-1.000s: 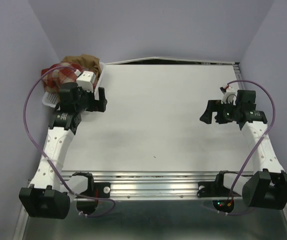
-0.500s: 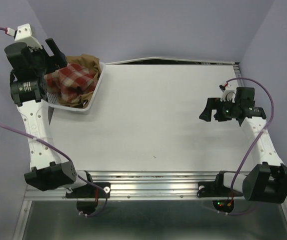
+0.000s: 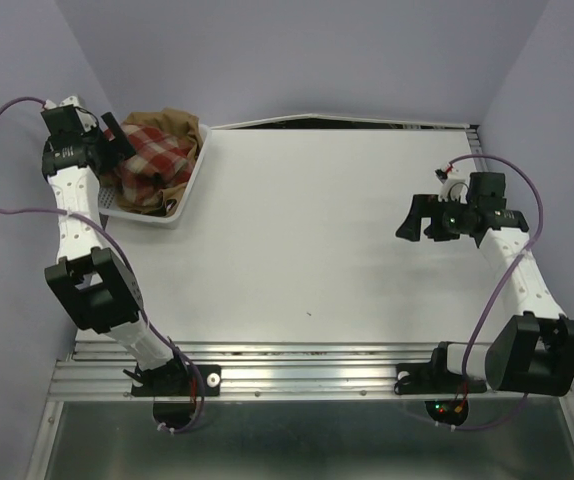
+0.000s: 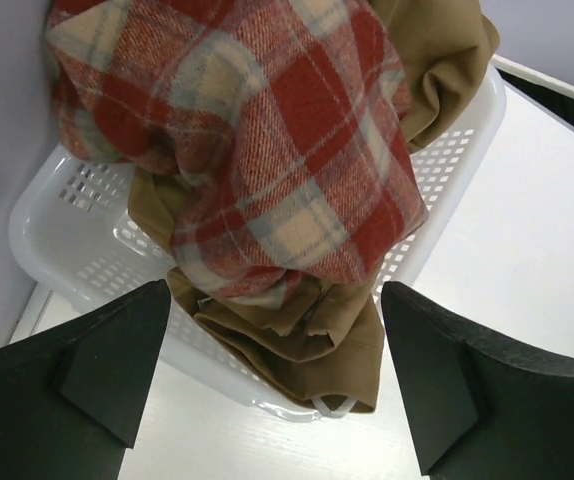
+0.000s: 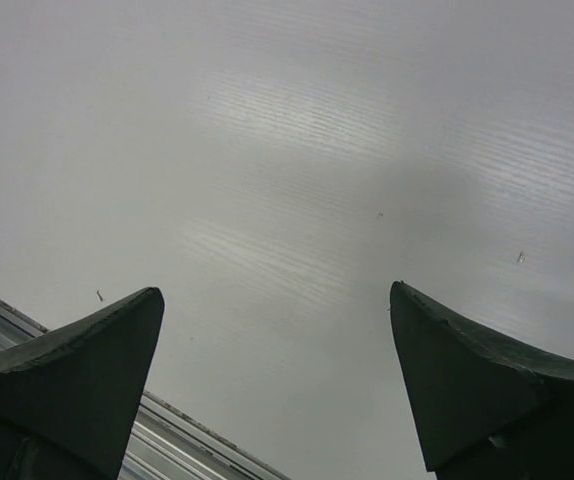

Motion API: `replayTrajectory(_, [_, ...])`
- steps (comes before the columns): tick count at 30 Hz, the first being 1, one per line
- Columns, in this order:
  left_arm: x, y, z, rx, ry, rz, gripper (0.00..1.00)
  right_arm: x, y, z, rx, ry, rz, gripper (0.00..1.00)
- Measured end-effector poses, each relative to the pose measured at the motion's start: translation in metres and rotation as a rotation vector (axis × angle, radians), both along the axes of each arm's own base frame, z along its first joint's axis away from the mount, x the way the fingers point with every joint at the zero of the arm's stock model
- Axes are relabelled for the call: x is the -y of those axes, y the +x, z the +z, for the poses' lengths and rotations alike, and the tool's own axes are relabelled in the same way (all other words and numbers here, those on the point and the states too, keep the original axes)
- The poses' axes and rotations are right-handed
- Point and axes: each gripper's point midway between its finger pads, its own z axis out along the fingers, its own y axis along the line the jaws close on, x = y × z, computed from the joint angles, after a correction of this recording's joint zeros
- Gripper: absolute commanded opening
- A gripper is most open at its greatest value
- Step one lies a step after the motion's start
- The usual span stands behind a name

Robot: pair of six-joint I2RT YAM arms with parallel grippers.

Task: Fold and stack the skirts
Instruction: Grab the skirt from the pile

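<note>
Grabbing two garments at once is the main risk. The red-and-cream plaid woven skirt point(image 4: 267, 150) is heaped on top of the plain tan-brown cloth skirt point(image 4: 317, 350), so a pinch near the low hem would prob. catch both layers. A second worry is the white plastic mesh basket point(image 4: 67, 230). It looks light, and the tan hem hangs over its near rim, so cloth dragged sideways could snag the mesh and tip or slide the basket at the far-left corner of the white table point(image 3: 317, 230). A pull that's too shallow may also let the loose fabric slip out.

The left gripper point(image 4: 272, 340) hovers just above the pile w/ jaws spread wide and nothing held. The right gripper point(image 5: 277, 300) is also wide open and empty, over bare tabletop on the right, well apart from the basket.

Both skirts sit inside the basket, crumpled and unfolded. The plaid one forms a rounded mound w/ soft creases. The tan one shows beneath it and at the far-right side — its folded edge spills over the near rim, w/ a small pale loop at the bottom.
</note>
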Motion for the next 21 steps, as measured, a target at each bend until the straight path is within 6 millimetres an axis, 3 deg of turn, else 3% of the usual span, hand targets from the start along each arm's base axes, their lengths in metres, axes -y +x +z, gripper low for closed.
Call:
replayTrajectory(7, [-0.011, 0.035, -0.039, -0.015, 0.008, 0.021, 0.99, 0.000, 0.004, -0.012, -0.036, 0.008, 0.007, 1.00])
replayTrajectory(11, [-0.006, 0.057, -0.082, -0.076, -0.014, 0.017, 0.98, 0.000, 0.005, -0.015, -0.047, 0.009, 0.007, 1.00])
replayTrajectory(15, [0.005, 0.076, -0.104, -0.081, -0.039, -0.015, 0.97, 0.000, 0.005, -0.018, -0.059, 0.010, 0.006, 1.00])
replayTrajectory(16, [0.009, 0.080, -0.104, -0.071, -0.047, -0.027, 0.87, 0.000, 0.005, -0.019, -0.062, 0.011, 0.006, 1.00])
replayTrajectory(17, [0.012, 0.083, -0.101, -0.053, -0.053, -0.039, 0.66, 0.000, 0.005, -0.020, -0.063, 0.010, 0.006, 1.00])
replayTrajectory(18, [0.015, 0.086, -0.098, -0.038, -0.062, -0.048, 0.55, 0.000, 0.005, -0.020, -0.064, 0.009, 0.005, 1.00])
replayTrajectory(19, [0.018, 0.090, -0.093, -0.011, -0.068, -0.072, 0.30, 0.000, 0.005, -0.020, -0.065, 0.009, 0.004, 1.00])
replayTrajectory(21, [0.023, 0.096, -0.086, 0.029, -0.088, -0.105, 0.00, 0.001, 0.006, -0.020, -0.065, 0.008, 0.004, 1.00])
